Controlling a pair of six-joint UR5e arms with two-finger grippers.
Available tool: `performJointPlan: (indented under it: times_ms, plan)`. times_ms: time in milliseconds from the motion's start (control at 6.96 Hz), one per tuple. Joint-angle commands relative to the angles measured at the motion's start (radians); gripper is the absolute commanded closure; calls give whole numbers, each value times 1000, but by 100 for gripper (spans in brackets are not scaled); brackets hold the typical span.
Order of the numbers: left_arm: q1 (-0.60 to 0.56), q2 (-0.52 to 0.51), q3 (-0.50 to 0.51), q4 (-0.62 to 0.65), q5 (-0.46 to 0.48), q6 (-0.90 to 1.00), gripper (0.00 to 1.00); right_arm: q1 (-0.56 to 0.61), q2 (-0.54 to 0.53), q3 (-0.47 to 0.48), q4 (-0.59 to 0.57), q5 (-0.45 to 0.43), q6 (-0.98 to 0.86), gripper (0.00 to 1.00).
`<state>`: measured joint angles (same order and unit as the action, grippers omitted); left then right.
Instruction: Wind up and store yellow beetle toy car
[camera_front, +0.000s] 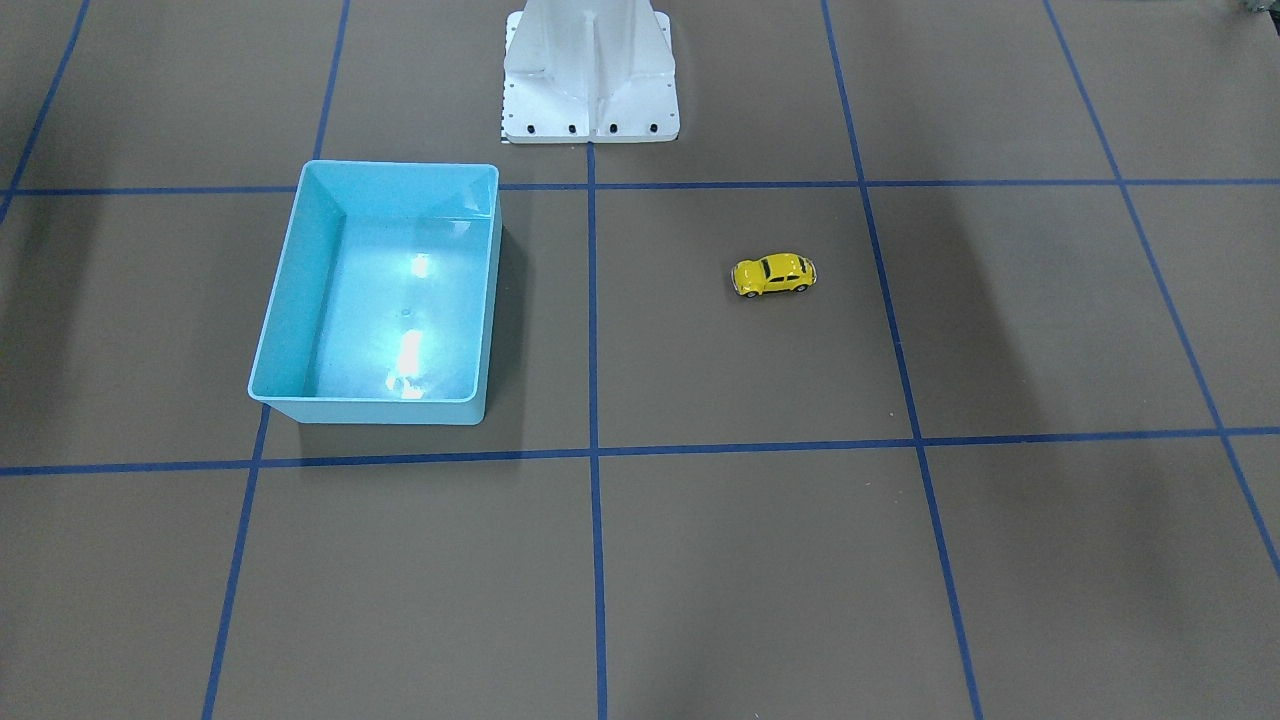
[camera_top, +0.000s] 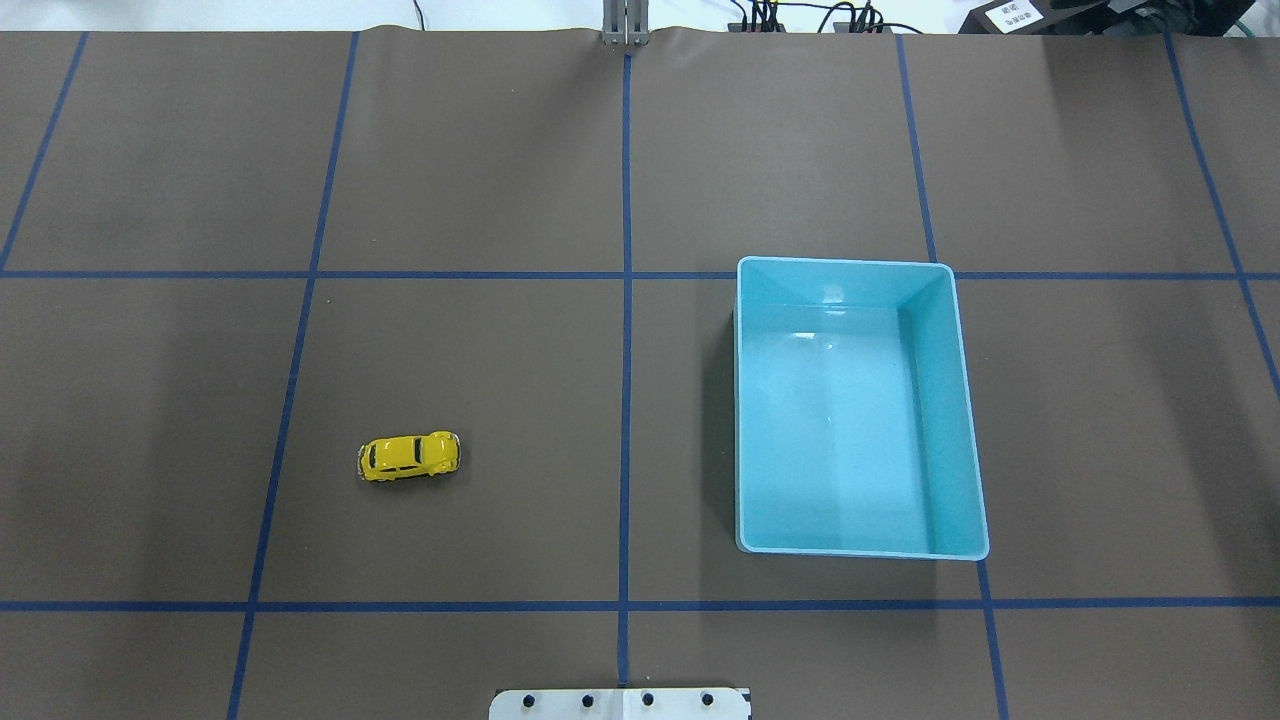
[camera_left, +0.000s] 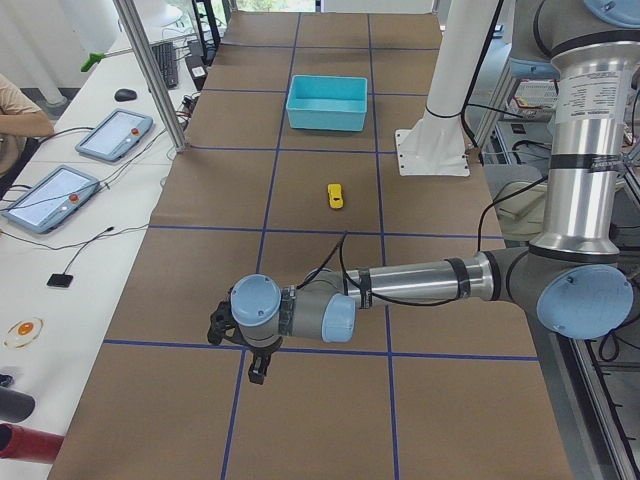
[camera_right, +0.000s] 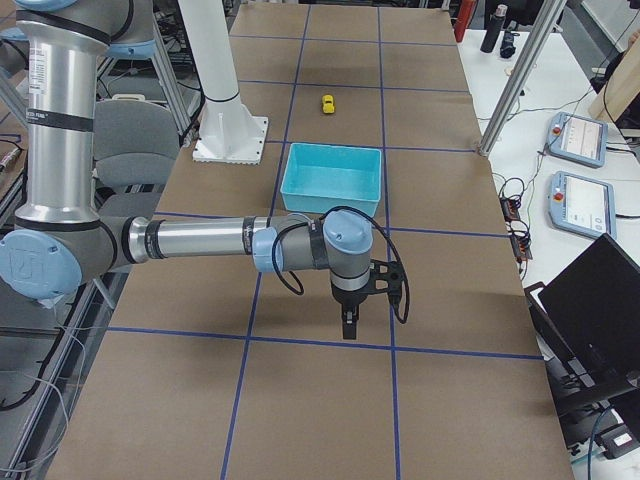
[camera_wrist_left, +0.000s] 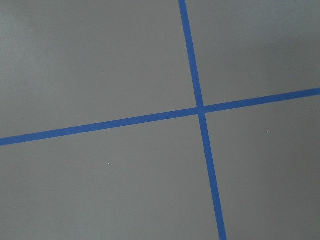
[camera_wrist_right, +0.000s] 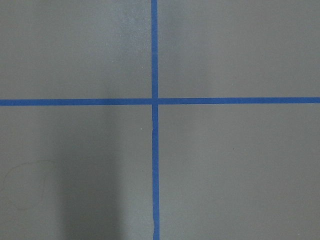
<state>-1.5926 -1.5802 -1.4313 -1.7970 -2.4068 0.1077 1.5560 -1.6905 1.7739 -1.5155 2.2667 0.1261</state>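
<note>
Since neither arm enters it, front-facing view: yellow beetle toy car (camera_front: 774, 275) on its wheels on the table (camera_front: 750, 560), well apart from the light-blue bin (camera_front: 372, 410).

Overhead view: car in the robot's left half, bin in the right. Judged step: approach, with winding not yet begun.

Left side view: left tool (camera_left: 250, 370) hangs high over a tape crossing, far from the car. Whether its jaws are apart or together cannot be told.

Right side view: right tool (camera_right: 348, 322), likewise indeterminate.

Next move calls for a narrow pinch across the small glossy body.

Wrist views: brown sheet with blue tape grid only.

Room: tablets (camera_left: 115, 135), cables, and a person's arm (camera_left: 18, 118) at a side table.
</note>
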Motion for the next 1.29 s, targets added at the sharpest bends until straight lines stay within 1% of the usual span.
performJointPlan:
  times_ms: [0,287,431,718,1149]
  plan:
    - [-1,5,-42,-5,-3,-2,0,0,-1,-1,0,1,1,0]
    - [3,-1,-69,-2,2,-2,0,1,-1,-2,0,1,1,0]
    - [37,-9,-84,-2,15,-2,0,1,-1,-2,0,1,1,0]
    - [202,-9,-214,-1,108,-3,0,1,-3,-2,0,1,1,0]
    - [406,-9,-335,-1,120,-2,0,1,-3,-2,0,1,1,0]
